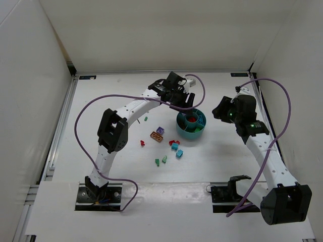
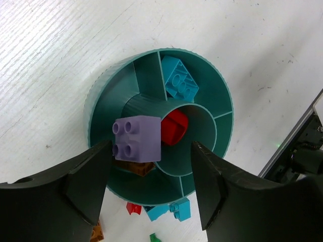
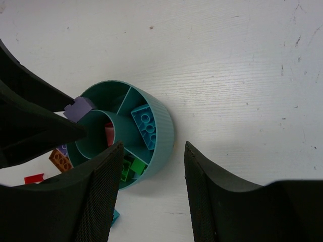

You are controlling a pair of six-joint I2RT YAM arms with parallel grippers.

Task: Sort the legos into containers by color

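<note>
**Purple brick sits between spread jaws above the bowl**

We see the left jaws hanging spread over the teal bowl [image 1: 191, 125], which stands right of centre on the white tabletop [image 1: 217, 164]. Between them is a purple brick [image 2: 137, 138], studs facing the wrist camera, against the left finger, with a clear gap only to the right one. It lies over the wall of the bowl's central cup. We cannot tell whether it rests on that wall or hangs in the air.

Under its lower edge an orange brick [image 2: 139, 168] shows in an outer compartment. A red brick [image 2: 174, 127] lies in the central cup, a blue brick [image 2: 179, 78] in another outer compartment, and a green brick [image 3: 126, 169] in a third.

The right jaws are spread too and pinch nothing. In the overhead view they hover just right of the bowl, apart from it.

More legos are scattered on the tabletop left of and below the bowl:
- a purple one [image 1: 160, 130] touching an orange one [image 1: 157, 136]
- two red ones [image 1: 143, 143] [image 1: 174, 142]
- two blue ones [image 1: 175, 146] [image 1: 179, 154]
- a green pair [image 1: 161, 161]
- a lone green one [image 1: 146, 119] farther up
</note>
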